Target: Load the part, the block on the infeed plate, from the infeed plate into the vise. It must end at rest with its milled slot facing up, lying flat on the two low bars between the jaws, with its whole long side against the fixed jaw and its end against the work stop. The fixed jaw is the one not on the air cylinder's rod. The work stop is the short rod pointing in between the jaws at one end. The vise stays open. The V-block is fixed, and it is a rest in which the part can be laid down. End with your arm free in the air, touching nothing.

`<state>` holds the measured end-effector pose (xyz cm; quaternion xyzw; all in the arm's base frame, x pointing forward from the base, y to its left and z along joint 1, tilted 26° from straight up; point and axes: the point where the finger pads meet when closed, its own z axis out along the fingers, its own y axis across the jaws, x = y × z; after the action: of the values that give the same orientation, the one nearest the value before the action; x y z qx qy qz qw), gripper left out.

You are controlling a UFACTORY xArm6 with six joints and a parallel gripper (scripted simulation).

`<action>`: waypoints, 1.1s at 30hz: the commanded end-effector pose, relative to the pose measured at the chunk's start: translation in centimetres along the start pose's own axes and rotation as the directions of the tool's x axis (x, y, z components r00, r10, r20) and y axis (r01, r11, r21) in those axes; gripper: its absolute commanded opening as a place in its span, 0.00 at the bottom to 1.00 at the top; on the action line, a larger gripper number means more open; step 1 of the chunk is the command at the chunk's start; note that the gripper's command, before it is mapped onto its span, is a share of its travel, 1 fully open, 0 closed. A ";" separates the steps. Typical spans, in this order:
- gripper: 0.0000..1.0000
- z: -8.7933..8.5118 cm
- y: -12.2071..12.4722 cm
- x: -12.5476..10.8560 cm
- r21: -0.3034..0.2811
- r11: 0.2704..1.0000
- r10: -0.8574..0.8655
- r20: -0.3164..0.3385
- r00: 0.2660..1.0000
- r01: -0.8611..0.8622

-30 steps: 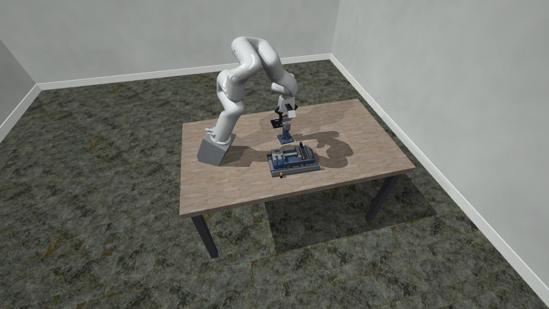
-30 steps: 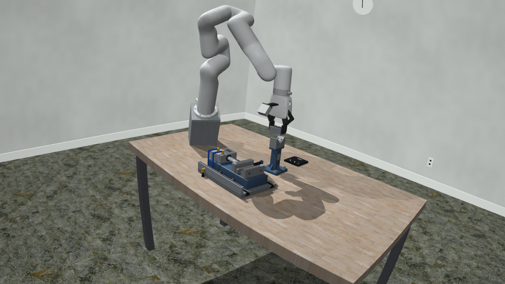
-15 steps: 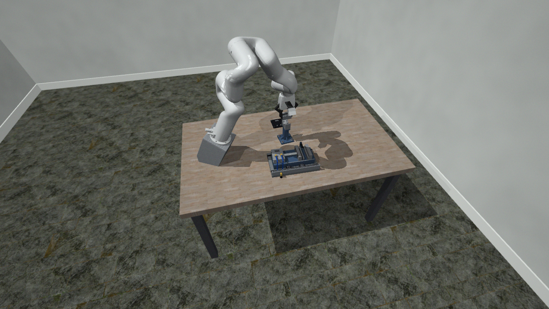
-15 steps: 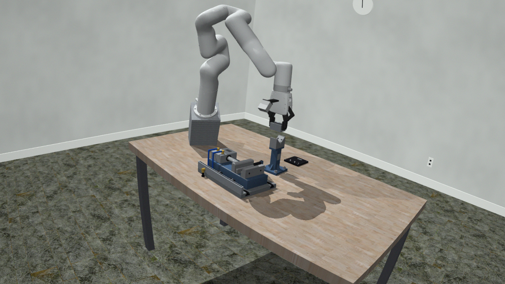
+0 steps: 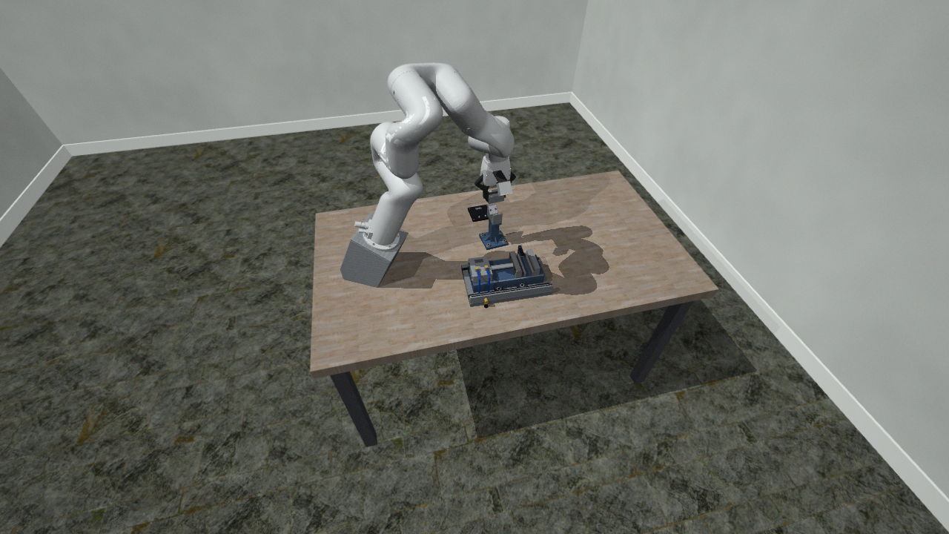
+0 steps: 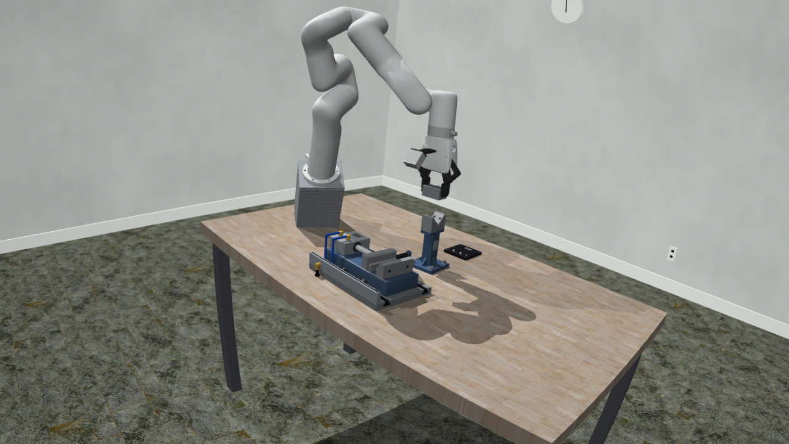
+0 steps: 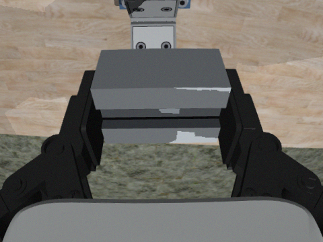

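the gripper (image 6: 437, 185) is pinching the block (image 6: 434, 190) by its two ends, high in the air above the stand (image 6: 433, 238) with the v-shaped top. if the block goes down with its slot turned the wrong way, or skewed, it would likely miss the low bars in the vise (image 6: 380, 269). in the wrist view the block (image 7: 160, 90) spans crosswise between the black fingers, well apart from the black plate (image 6: 462, 251).

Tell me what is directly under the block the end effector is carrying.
Air, then the V-block on its blue stand; the part, gripped by the end effector, hangs apart from it. The part's underside is hidden.
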<state>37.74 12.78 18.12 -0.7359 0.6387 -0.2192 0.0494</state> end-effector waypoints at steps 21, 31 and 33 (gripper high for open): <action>0.00 -1.0 -0.1 0.0 0.004 1.000 0.001 0.001 1.000 -0.001; 0.00 -1.1 -0.2 0.0 0.006 1.000 -0.002 0.001 1.000 0.002; 0.00 -1.1 -0.3 0.0 0.007 1.000 -0.004 0.001 1.000 0.004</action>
<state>37.45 12.98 19.00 -0.7368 0.6373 -0.2202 0.0499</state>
